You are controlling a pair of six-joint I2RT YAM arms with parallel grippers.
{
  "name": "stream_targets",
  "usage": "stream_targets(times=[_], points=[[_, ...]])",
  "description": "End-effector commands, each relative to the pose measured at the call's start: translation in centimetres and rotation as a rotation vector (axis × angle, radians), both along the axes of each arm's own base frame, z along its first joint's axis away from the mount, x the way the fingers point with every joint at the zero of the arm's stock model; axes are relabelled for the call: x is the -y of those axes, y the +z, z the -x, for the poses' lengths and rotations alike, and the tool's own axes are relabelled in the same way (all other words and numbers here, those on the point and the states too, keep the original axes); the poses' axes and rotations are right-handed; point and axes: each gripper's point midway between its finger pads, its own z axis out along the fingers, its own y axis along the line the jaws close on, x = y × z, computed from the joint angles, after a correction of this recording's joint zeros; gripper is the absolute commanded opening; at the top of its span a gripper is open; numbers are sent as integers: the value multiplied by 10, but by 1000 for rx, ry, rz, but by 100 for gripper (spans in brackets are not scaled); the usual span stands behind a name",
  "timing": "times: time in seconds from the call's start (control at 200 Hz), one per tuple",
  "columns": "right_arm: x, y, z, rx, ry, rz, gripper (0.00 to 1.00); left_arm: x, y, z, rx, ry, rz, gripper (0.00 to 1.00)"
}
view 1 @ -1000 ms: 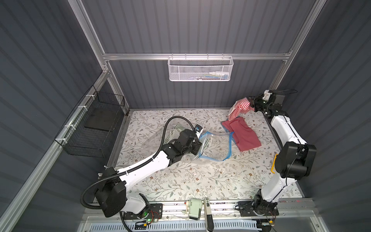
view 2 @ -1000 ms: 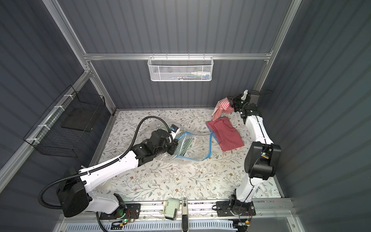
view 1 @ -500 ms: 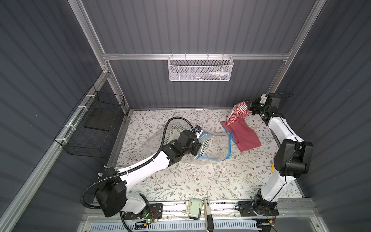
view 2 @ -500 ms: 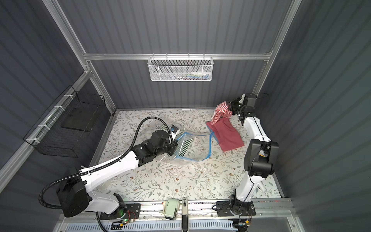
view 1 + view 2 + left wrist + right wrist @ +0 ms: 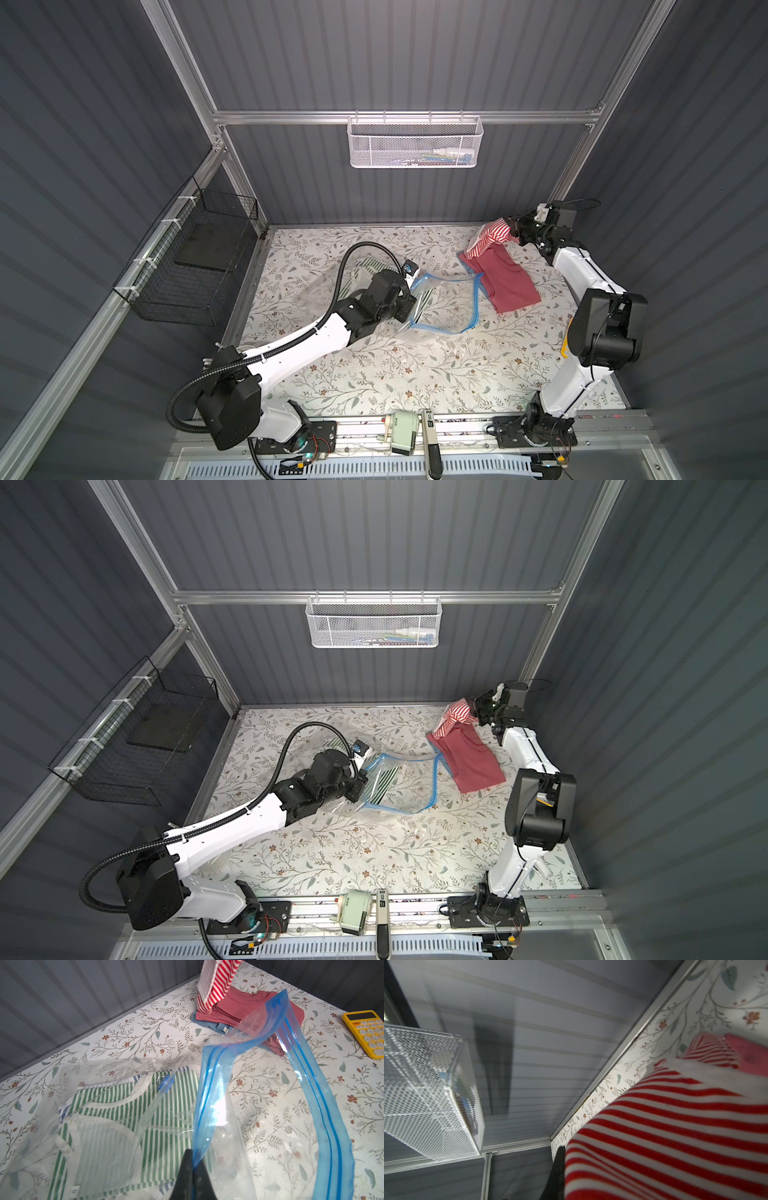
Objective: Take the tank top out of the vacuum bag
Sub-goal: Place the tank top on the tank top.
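Observation:
The clear vacuum bag (image 5: 444, 303) (image 5: 399, 783) (image 5: 218, 1088) lies mid-table, its blue zip strip (image 5: 324, 1105) standing open in a loop. My left gripper (image 5: 411, 309) (image 5: 363, 791) (image 5: 193, 1165) is shut on the bag's blue-edged rim. A green-and-white striped tank top (image 5: 116, 1105) (image 5: 384, 781) lies flat inside the bag. At the far right, my right gripper (image 5: 515, 226) (image 5: 473, 706) (image 5: 564, 1159) is shut on a red-and-white striped garment (image 5: 490, 237) (image 5: 216, 982) (image 5: 664, 1126). It hangs outside the bag, its lower end on a folded pile.
The folded red clothes (image 5: 507, 282) (image 5: 239, 1007) lie over a blue garment (image 5: 209, 1025) right of the bag. A yellow calculator (image 5: 367, 1030) sits near the right arm. A white mesh basket (image 5: 415, 141) hangs on the back wall, a black wire basket (image 5: 195, 266) on the left wall.
My right gripper has come down and slightly leftward with the red-and-white striped garment, toward the red pile. The left arm and the bag have not moved.

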Motion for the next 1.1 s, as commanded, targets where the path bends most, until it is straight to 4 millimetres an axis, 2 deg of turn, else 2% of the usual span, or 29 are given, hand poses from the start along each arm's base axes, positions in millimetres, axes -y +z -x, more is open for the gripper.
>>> stream_targets(times=[0.0,0.19,0.475,1.095], points=[[2,15,10,49,10,36,0,-7,3,2,6,0,-18,0],[8,-2,23,13,11,39,0,-5,5,1,12,-1,-6,0],[11,-37,49,-59,23,81,0,-2,5,0,9,-10,-8,0],[24,-62,88,-129,9,135,0,2,8,2,1,-22,16,0]])
